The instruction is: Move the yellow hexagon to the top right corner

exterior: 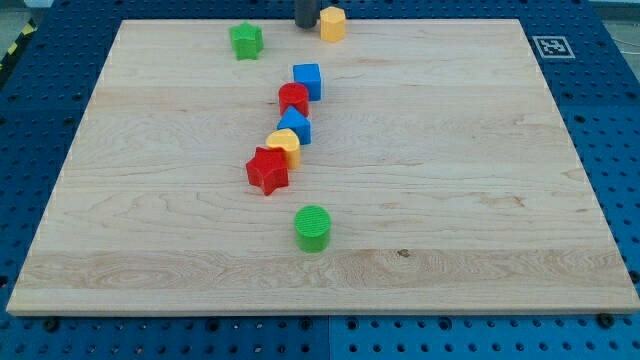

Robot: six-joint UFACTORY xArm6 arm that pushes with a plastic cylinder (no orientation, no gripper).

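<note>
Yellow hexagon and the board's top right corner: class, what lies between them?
Nothing: the camera view shows bare wood from the yellow hexagon to that corner. My tip sits at the hexagon's left.

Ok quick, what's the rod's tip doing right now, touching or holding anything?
My tip: holds nothing, it has no hand. It sits at the view's top edge, right against the yellow hexagon, on the hexagon's left.

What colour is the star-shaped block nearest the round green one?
Red star, clear in the camera view, above-left of the green cylinder.
</note>
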